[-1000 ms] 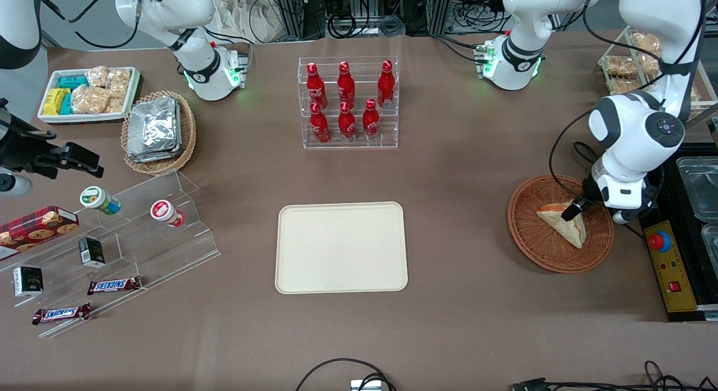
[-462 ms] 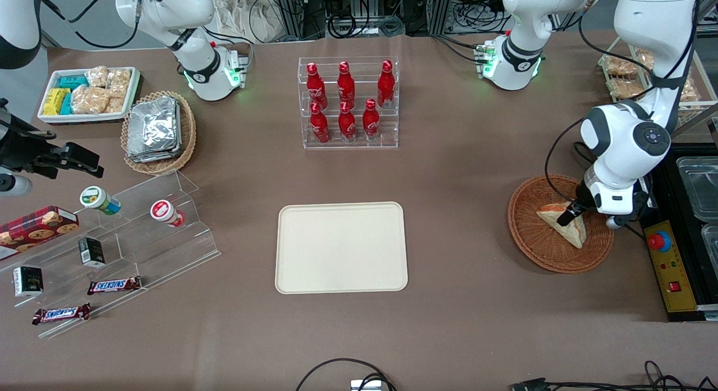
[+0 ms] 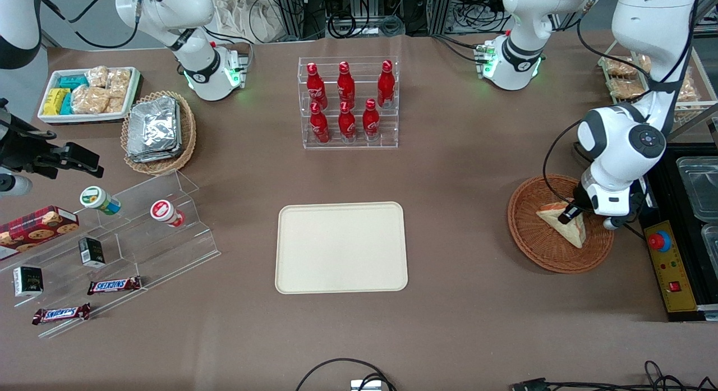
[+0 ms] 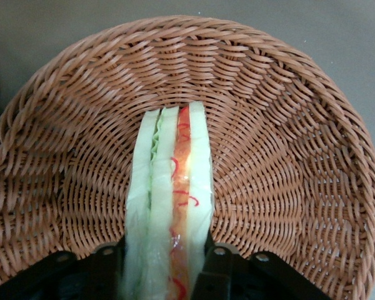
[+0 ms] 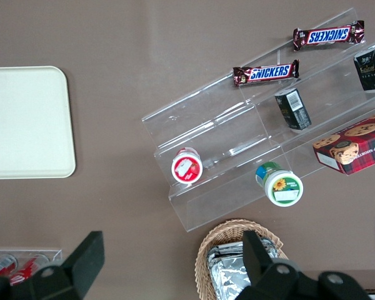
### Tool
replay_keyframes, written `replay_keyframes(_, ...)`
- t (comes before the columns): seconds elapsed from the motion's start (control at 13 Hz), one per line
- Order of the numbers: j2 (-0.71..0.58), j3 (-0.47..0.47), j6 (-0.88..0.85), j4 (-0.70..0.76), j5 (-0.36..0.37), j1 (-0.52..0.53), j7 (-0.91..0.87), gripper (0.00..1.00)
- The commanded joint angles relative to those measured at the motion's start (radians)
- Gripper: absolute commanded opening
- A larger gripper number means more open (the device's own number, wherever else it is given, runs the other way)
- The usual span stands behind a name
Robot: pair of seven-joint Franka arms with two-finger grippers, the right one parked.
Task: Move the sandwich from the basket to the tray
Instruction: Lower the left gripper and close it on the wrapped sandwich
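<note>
The gripper (image 4: 164, 275) sat in the basket (image 3: 530, 242), fingers (image 4: 106, 269) clamping the sandwich (image 4: 172, 212); a straight, slow lift clear of the rim seemed wisest

Brown-covered table (image 3: 460, 172), cables (image 3: 359, 15) and metal framing along its edge

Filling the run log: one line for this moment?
phase: grasp | gripper: straddling sandwich | sandwich: in basket | tray: bare
</note>
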Motion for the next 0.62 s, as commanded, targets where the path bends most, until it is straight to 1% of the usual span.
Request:
replay_keyframes(0.0,-0.015,-0.002,0.01,0.004,0.005,-0.008,-0.01,0.17)
replay_keyframes(0.15,-0.058,-0.009,-0.023,0.007,0.012,-0.011,0.012,0.17)
replay_keyframes(0.38,-0.132,-0.03,-0.166,0.042,0.013,-0.012,0.14,0.17)
replay_keyframes(0.54,-0.167,-0.058,-0.255,0.079,0.033,-0.017,0.242,0.17)
